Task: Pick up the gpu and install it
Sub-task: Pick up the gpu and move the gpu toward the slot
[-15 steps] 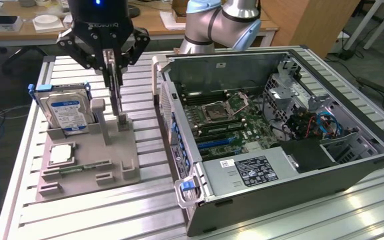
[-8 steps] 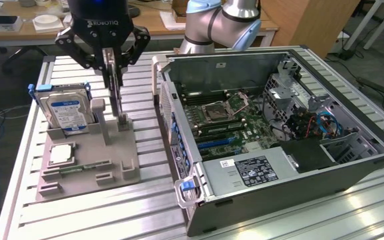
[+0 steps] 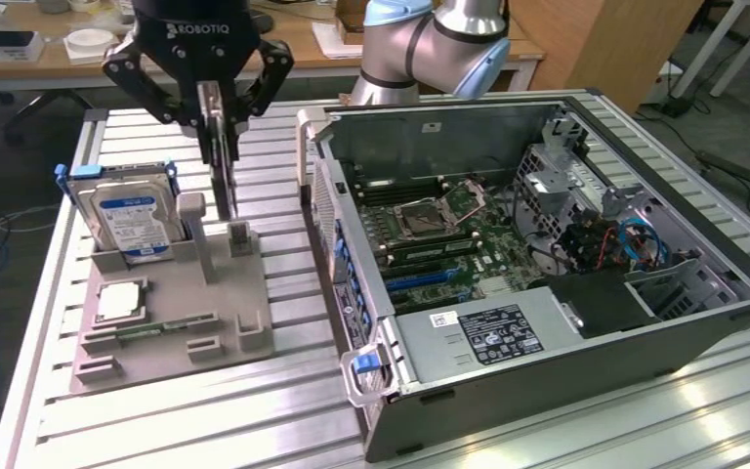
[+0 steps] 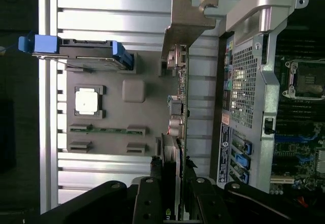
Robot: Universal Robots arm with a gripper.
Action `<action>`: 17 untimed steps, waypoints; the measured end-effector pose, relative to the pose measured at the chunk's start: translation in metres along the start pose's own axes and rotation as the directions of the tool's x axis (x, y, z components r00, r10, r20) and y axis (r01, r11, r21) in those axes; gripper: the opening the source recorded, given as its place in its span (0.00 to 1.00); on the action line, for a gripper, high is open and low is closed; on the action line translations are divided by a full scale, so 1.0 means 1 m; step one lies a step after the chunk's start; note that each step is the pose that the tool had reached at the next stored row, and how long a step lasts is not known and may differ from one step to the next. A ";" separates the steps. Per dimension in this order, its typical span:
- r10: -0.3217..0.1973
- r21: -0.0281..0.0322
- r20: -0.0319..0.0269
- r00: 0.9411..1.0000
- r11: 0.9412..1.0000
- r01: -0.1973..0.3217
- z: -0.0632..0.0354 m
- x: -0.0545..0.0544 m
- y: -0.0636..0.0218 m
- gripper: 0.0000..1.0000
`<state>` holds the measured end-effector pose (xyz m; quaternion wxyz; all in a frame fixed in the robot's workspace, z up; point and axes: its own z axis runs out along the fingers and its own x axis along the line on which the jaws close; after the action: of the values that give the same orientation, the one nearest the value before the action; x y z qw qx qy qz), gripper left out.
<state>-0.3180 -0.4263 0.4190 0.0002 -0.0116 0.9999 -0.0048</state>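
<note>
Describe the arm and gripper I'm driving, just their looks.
The gripper is matte black with white ROBOTIQ lettering and two linkage fingers dotted with round pivot pins. The arm is silver-grey tubing with rounded joints and a pale blue cap.

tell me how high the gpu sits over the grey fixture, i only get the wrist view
Observer: The gpu hangs upright in the end effector, its lower edge seemingly just clear of the slot post on the grey fixture.
Operator: what's the blue-ended thing beside it
Observer: A hard drive standing on edge in that fixture, blue label facing the exterior camera.
Operator: anything behind the case
Observer: The arm's own silver links rise behind the computer case.
</note>
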 end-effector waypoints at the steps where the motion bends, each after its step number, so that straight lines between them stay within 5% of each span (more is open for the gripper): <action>1: 0.000 0.000 0.000 1.000 1.000 0.000 -0.0028 0.000 0.0000 0.27; 13: 0.000 0.000 0.000 1.000 1.000 0.000 -0.0381 0.000 -0.0004 0.27; 17: 0.000 -0.001 0.000 1.000 1.000 0.000 -0.0401 0.000 -0.0004 0.27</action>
<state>-0.3181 -0.4263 0.4592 0.0003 -0.0116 0.9999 -0.0045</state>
